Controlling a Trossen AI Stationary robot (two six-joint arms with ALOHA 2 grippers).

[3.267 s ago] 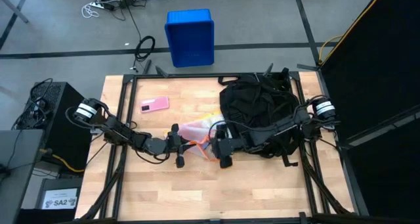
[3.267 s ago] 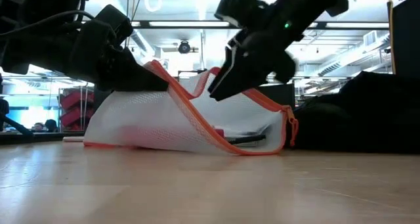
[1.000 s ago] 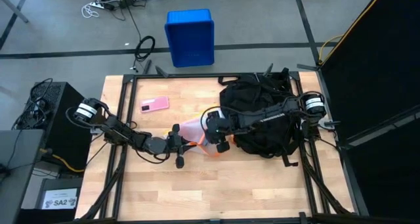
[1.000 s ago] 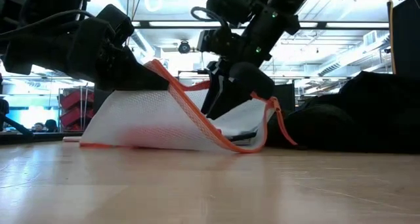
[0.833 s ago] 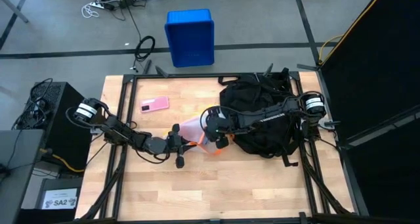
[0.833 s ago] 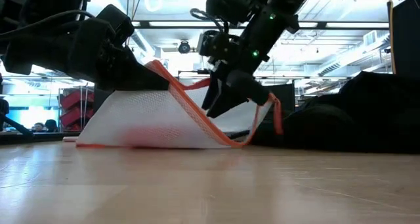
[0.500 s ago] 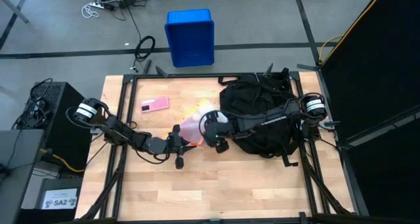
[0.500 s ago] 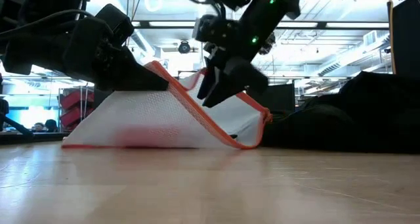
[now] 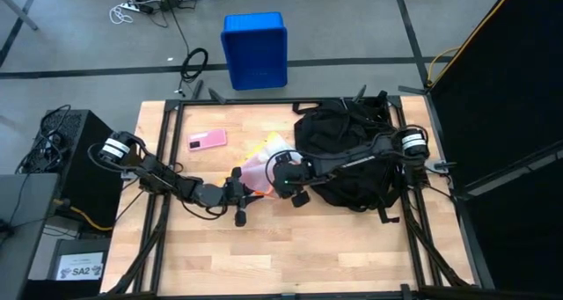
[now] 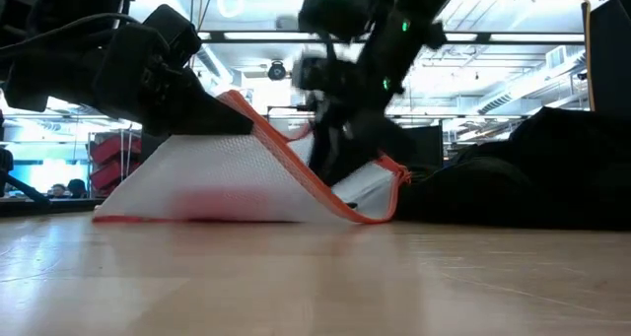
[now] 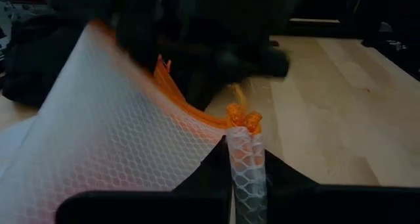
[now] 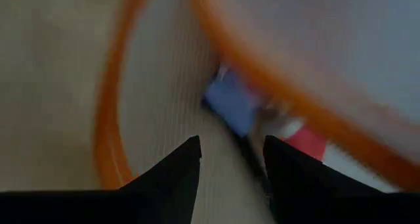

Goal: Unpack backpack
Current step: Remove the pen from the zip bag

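Note:
A white mesh pouch (image 9: pixel 260 162) with orange trim lies on the table left of the black backpack (image 9: pixel 352 150). In the low view the pouch (image 10: pixel 217 178) rests on its bottom edge, with its orange-rimmed mouth raised. My left gripper (image 9: pixel 243 189) is shut on the pouch's edge. My right gripper (image 12: pixel 231 142) is open and slants down into the pouch's mouth (image 12: pixel 111 119), fingers apart. A blue thing (image 12: pixel 231 102) and a red thing (image 12: pixel 305 140) lie just ahead of them. I cannot tell whether the right fingers touch the mesh. My left gripper pinches a fold of the pouch's mesh (image 11: pixel 247 159) between its two fingers, just below the orange trim (image 11: pixel 243 117) at the rim's end. The fingers come nearly level from the table's left. That edge is held up off the table while the pouch's bottom lies on the wood.
A pink flat item (image 9: pixel 207 140) lies on the table at the far left. A blue crate (image 9: pixel 254 49) stands on the floor beyond the far edge. The backpack's straps (image 9: pixel 385 214) trail toward the near right. Bare wood (image 9: pixel 290 256) spans the near half.
My right gripper has gone toward the table's left and down, tipping further into the pouch's mouth. The pouch's right end with the orange rim has been drawn in toward the left. The edge in my left gripper has stayed up where it was.

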